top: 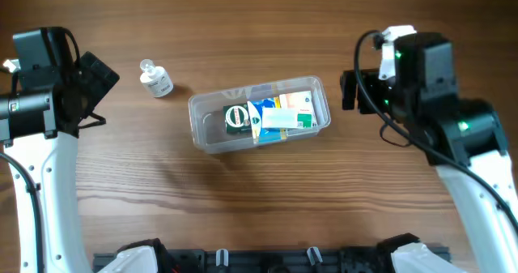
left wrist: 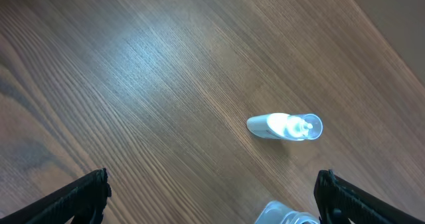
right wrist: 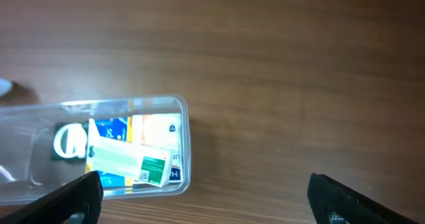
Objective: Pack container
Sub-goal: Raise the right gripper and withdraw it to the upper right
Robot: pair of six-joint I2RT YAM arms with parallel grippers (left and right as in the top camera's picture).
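Observation:
The container (top: 206,135), a clear shallow tub, sits mid-table with several small boxes inside: a dark green one (top: 237,117), a blue one, and a white box with a green label (top: 285,119) lying on top. A small clear bottle (top: 155,78) lies on the wood to its left. My left gripper (top: 95,72) hovers left of the bottle, open and empty; its wrist view shows the bottle (left wrist: 285,126) and a corner of the container (left wrist: 284,215). My right gripper (top: 350,89) hangs just right of the tub, open and empty, with the container's end (right wrist: 184,127) below it.
The wooden table (top: 267,200) runs on around the tub. A black rail (top: 267,261) with the arm bases lines the near edge.

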